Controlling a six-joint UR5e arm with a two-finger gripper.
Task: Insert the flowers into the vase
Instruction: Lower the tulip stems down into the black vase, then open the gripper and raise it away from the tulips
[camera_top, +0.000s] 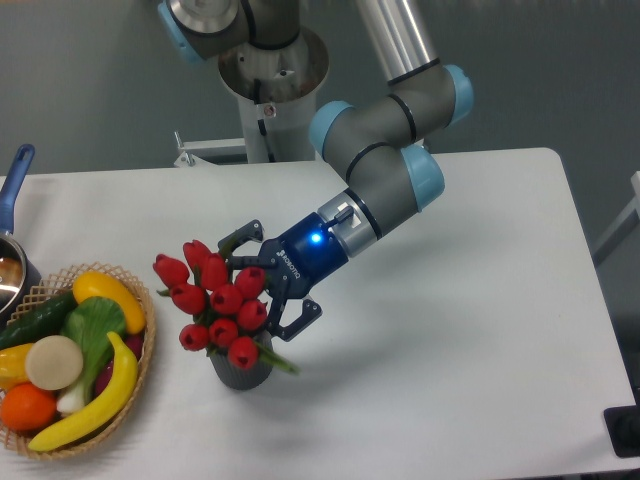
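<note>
You can only partly see the vase, the flowers cover its mouth and the upper part of its body. Their stems are hidden too, so you can't tell how deep they sit. The pot at the left edge is cut off.

This looks like a robotics lab set up for handling trials. A grey industrial arm with light blue joint caps stands on a round metal pedestal behind a plain white rectangular table, against a bare grey wall. The props are staged: a woven wicker basket of plastic toy fruit and vegetables, and 1 blue-handled saucepan at the table's left edge.
</note>
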